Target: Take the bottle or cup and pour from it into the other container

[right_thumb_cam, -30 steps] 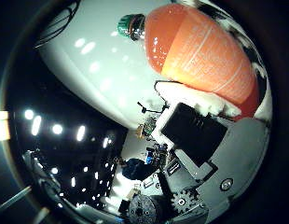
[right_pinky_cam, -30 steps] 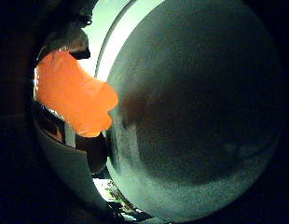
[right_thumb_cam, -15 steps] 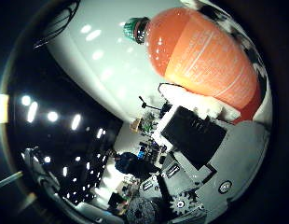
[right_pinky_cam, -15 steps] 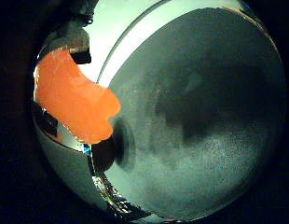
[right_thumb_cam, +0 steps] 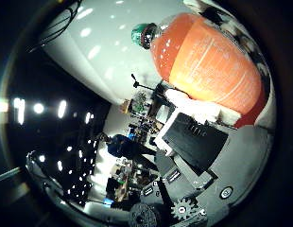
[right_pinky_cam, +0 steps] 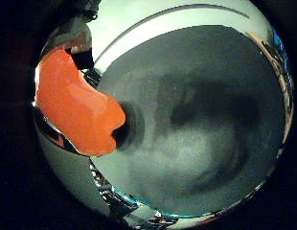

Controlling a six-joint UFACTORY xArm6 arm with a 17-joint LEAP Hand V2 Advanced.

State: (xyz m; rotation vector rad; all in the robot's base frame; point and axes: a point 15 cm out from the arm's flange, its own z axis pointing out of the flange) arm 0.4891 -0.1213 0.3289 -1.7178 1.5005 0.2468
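I've got the bottle (right_thumb_cam: 208, 66) right up against the palm here: orange drink inside, orange label round its body, green cap (right_thumb_cam: 142, 34) on the neck. The thumb-side view shows it filling the space just beside the hand (right_thumb_cam: 193, 146), with white and black finger parts lying along the bottle's side and touching it. I read that as fingers wrapped on the bottle, a held grip, though how far they curl round the far side is hidden from me.

From the little-finger side, the bottle's base end (right_pinky_cam: 76, 108) sits close to the palm, and beyond it a broad grey surface (right_pinky_cam: 196, 143) spreads out, with a dark shadow just beside the bottle. That surface looks well apart from the bottle, so my judgement is that the bottle is off its support and carried, lying tilted rather than standing upright.

No second container anywhere near the bottle in either view. I can't tell where the cup or bowl sits.

So the step in hand, as I judge it: pick-up done, carry under way, pour not yet begun. The cap appears on the neck, which would block any pour; I flag that as a risk. Next move calls for bringing the bottle's neck over the receiving container, then tipping it neck-down while keeping the grip firm, since a full bottle may slip.
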